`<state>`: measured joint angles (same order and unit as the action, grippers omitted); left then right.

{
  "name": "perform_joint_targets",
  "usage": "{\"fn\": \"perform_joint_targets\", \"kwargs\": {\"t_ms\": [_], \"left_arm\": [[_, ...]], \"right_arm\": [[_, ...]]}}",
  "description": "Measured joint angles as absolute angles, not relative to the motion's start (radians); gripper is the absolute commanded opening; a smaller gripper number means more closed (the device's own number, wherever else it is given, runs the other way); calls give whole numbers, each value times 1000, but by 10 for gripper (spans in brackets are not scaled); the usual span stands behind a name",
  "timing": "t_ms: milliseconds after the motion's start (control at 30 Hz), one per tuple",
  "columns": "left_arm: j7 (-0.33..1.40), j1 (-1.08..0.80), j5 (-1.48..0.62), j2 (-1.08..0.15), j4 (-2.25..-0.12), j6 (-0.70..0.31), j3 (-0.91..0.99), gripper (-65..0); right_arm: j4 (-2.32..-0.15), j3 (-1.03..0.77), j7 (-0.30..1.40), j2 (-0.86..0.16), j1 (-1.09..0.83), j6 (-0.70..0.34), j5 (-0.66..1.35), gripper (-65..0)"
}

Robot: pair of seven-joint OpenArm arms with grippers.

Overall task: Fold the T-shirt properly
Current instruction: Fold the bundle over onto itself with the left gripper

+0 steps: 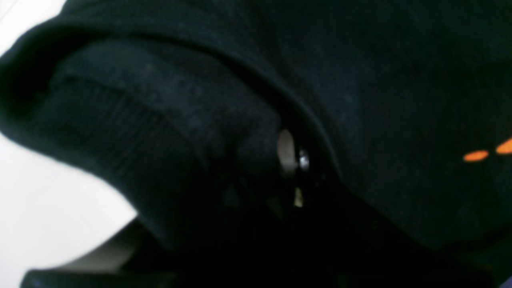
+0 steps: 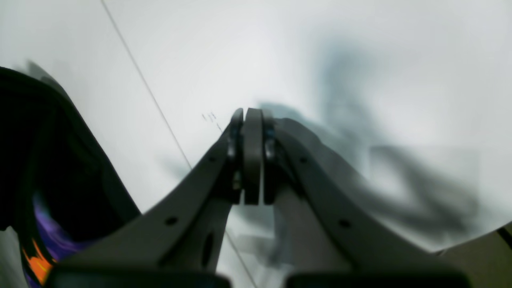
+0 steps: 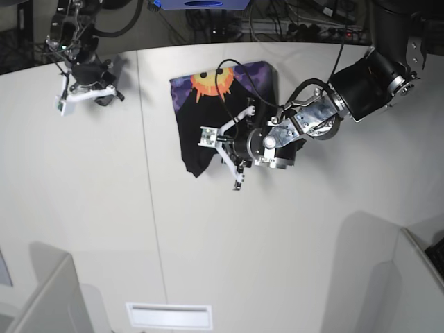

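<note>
Two robot arms work over a white table (image 3: pixel 90 229), seen from above in the base view. One black T-shirt (image 3: pixel 208 135) lies partly folded near the table's far edge, about centre, w/ an orange sun-face print on a purple ground showing along its far side. Its near part is plain black and ends in a rumpled point toward the table's middle.

Left pincer (image 3: pixel 232 149) sits at the shirt's near-right side, its white fingers (image 3: pixel 238 177) spread over the black cloth. Left wrist view is almost all dark fabric: a thick rolled fold of the T-shirt (image 1: pixel 168 132) bunches right at the pincer, w/ a glint of metal in the crease and two small orange marks at right. Cloth appears gripped betw. the jaws, which stand slightly apart around it.

Right pincer (image 3: pixel 83 94) hangs near the table's far-left corner, well apart from the shirt. Right wrist view shows the right pincer (image 2: pixel 252 156) w/ jaws pressed together, nothing betw. them, over bare white table (image 2: pixel 320 60). A slice of the T-shirt (image 2: pixel 48 192) w/ purple and orange print shows at that view's left edge.
</note>
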<state>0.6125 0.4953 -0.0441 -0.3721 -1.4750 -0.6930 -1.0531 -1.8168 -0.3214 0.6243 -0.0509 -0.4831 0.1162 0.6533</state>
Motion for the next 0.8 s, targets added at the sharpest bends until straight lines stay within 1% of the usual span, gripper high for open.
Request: {"fn": "perform_joint_targets", "kwargs": {"t_ms": [200, 267, 367, 467, 800], "left_arm": [[597, 498, -45, -312, -1427, -693, -1055, -650], [566, 495, -30, -302, -1423, -693, -1055, -650], [507, 492, -31, -302, -1413, -693, -1056, -650], [484, 500, -34, -292, -1382, -693, -1055, -650], [487, 522, -36, -289, -1374, -705, -1056, -650]], "right_arm": [[-1817, -321, 627, -49, -497, 116, 653, -650], [-1816, -321, 629, -48, -497, 116, 654, -650], [-1816, -321, 627, -49, -494, 116, 654, -650], [-1816, -321, 627, -49, -497, 116, 654, -650], [-1816, -321, 627, -49, -497, 116, 654, -650]]}}
